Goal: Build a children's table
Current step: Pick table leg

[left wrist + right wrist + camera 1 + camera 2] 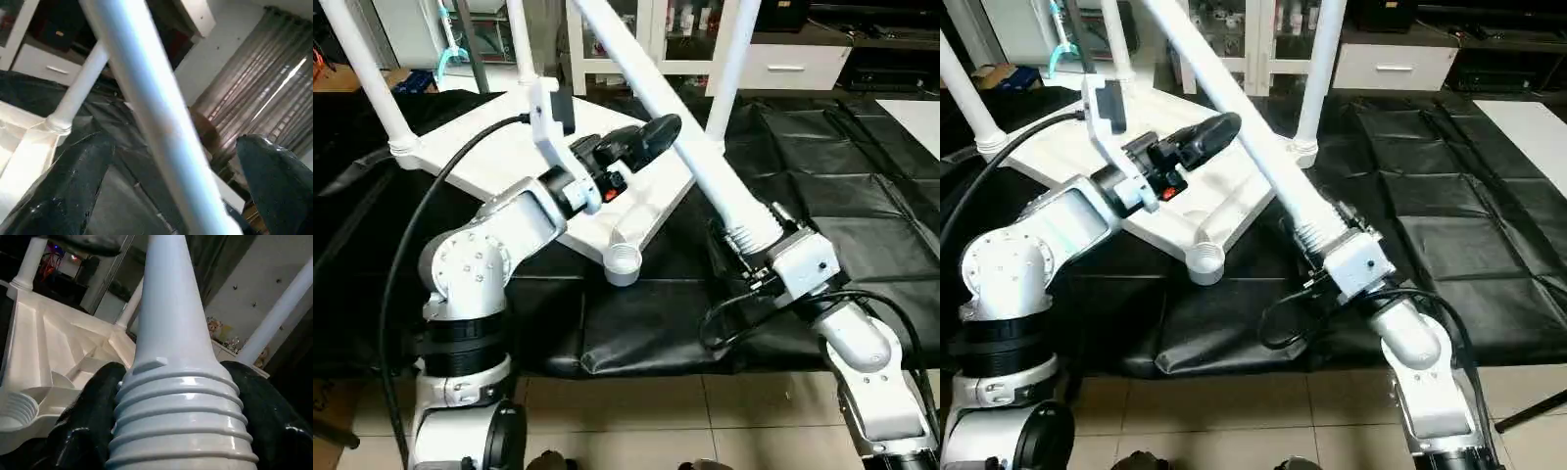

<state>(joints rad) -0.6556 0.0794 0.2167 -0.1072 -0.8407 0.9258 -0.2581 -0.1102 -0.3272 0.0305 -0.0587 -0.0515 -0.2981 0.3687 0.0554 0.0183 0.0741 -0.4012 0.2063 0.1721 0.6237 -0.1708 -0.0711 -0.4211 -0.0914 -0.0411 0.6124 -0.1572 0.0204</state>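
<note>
The children's table top (484, 162) lies upside down on a black sheet. White legs stand in three of its corner sockets (367, 73) (521, 44) (734, 59). The near corner socket (625, 262) is empty. A fourth leg (646, 83) slants up and away from my right gripper (749, 240), which is shut on its ribbed, threaded end (176, 406) just right of the empty socket. My left gripper (656, 132) is open over the top. Its fingers (73, 186) stand wide apart on either side of the slanted leg (161, 112) without touching it.
A black sheet (842, 166) covers the work surface, and its front edge drops to the tiled floor (636, 421). A white glass-door cabinet (783, 64) stands behind. A white flat board (915, 117) lies at the far right edge.
</note>
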